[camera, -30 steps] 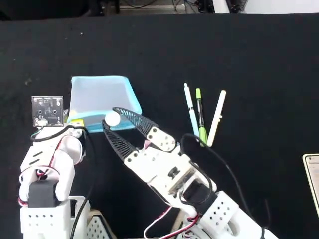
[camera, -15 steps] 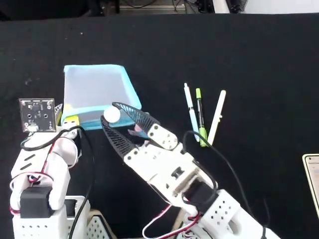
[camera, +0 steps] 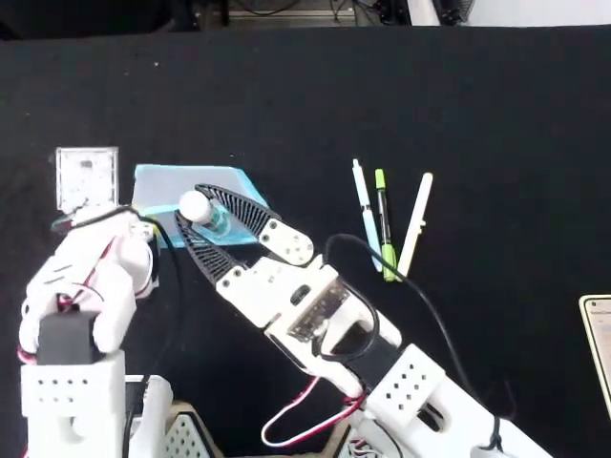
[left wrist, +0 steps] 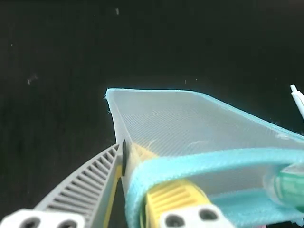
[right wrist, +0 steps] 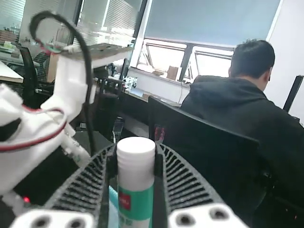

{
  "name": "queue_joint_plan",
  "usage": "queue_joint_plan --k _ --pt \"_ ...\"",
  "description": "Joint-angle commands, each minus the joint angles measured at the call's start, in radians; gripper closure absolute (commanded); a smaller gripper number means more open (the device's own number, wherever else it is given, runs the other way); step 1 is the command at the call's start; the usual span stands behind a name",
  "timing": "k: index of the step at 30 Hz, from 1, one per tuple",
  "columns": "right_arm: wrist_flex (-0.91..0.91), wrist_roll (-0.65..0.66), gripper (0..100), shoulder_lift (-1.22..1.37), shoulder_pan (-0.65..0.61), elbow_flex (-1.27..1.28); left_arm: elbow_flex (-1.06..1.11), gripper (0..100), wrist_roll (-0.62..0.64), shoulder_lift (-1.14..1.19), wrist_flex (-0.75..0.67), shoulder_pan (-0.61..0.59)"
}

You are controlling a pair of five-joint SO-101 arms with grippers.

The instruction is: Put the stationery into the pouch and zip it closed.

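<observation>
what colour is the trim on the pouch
Light blue; the pouch shows best in the left wrist view.

White-capped tube [right wrist: 136, 186] upright in tool [right wrist: 135, 162]

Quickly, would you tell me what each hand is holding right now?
Left hand: closed on the pouch.
Right hand: closed on the glue stick.

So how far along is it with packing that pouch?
Nothing looks finished yet. In hand: the left tool grips the translucent blue pouch by its open edge, and the right tool holds a white-capped glue stick at its mouth. Left: the white-and-blue pen, green pen and white pen on the black table, then zipping it shut.
</observation>
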Motion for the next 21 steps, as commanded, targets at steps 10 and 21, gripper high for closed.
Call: queue_joint_plan --k 10,21 --pt "-0.028 0.008 98.8 0.120 0.023 -0.168 -0.163 97 0.026 0.204 0.060 0.001" --pt "-0.026 0.011 98.8 0.108 0.040 0.024 -0.162 97 0.025 0.216 0.058 -0.002"
